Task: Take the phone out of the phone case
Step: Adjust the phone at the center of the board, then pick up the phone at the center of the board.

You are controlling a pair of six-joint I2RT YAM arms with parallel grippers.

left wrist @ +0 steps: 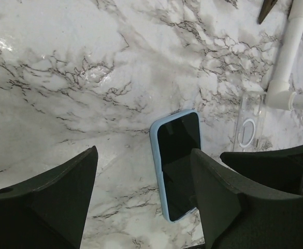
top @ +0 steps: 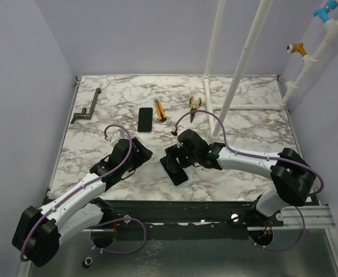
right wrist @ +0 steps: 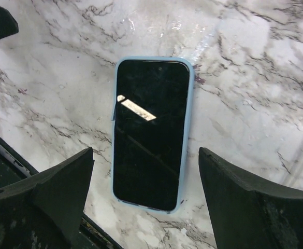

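Observation:
The phone (top: pixel 178 173) lies screen up in its light blue phone case (right wrist: pixel 189 119) on the marble table, close to the front edge. My right gripper (top: pixel 177 158) hovers just above it, open, and in the right wrist view (right wrist: pixel 145 150) its fingers stand wide on both sides of the phone (right wrist: pixel 151 132) without touching it. My left gripper (top: pixel 143 154) is open to the left of the phone. In the left wrist view (left wrist: pixel 143 153) its right finger covers part of the phone (left wrist: pixel 176 166), and the case's blue rim (left wrist: pixel 156 155) shows beside it.
A second black phone (top: pixel 145 119), a yellow box cutter (top: pixel 160 109), pliers (top: pixel 195 104) and a grey metal crank (top: pixel 86 109) lie farther back. White pipes (top: pixel 238 75) rise at the back right. A clear case (left wrist: pixel 249 129) lies by the pipe. The table's front edge (right wrist: pixel 16 155) runs close to the phone.

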